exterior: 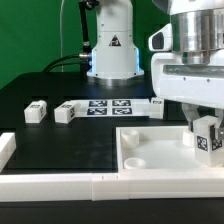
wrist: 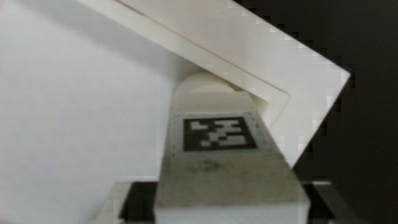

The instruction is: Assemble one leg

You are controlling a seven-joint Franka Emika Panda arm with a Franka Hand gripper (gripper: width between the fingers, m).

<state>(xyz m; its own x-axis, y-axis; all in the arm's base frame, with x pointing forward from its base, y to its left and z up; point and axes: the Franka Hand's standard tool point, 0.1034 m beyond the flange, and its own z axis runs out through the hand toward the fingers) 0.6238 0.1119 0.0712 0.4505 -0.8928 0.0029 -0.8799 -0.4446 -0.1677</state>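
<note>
gripper [exterior: 207, 128] is pinching the leg [exterior: 208, 136] upright, long axis pointing straight down at 6 o'clock, right over the tray [exterior: 150, 152] corner at the exterior view's right

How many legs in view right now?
4. One leg is in the claw over the tray-like part; three lie on the table: far-left leg, second leg, third leg by the marker board. More may be hidden.
</note>
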